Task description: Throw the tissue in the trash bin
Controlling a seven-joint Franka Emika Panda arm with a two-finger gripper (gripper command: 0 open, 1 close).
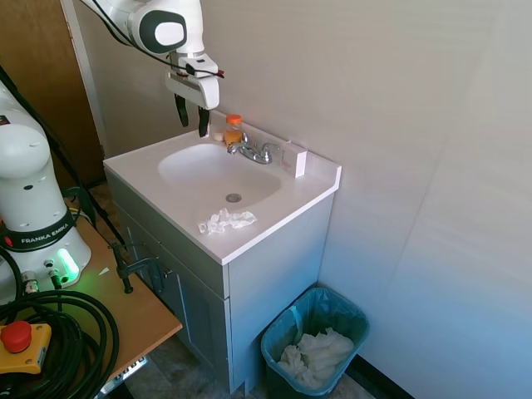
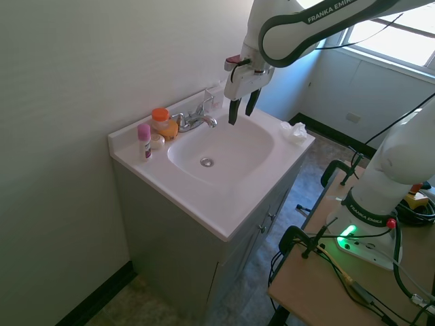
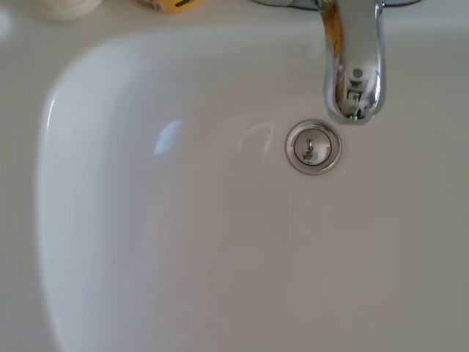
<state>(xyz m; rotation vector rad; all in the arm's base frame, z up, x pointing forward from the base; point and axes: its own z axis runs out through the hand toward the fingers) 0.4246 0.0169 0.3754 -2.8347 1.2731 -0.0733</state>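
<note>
The gripper [image 1: 192, 116] hangs in the air above the far part of the sink basin [image 1: 218, 172], its two dark fingers [image 1: 180, 110] pointing down with a clear gap between them, holding nothing and touching nothing (the second exterior view shows the same gap [image 2: 243, 107]). Just beside it, at the back of the basin, stands the chrome faucet [image 1: 256, 151], whose spout [image 3: 355, 62] reaches over the round metal drain [image 3: 313, 147] in the wrist view. An orange-capped bottle [image 1: 234, 130] stands close behind the faucet, and a small pink-capped tube [image 2: 144, 141] stands at the far corner of the counter. The tissue [image 1: 226, 221] lies on the white countertop [image 1: 287, 199] at its near front edge, just outside the basin rim and well apart from the gripper. On the floor to the right of the vanity cabinet [image 1: 270, 291] sits the trash bin [image 1: 341, 309], lined with a teal-green bag, with a heap of crumpled white paper [image 1: 314, 356] already inside.
</note>
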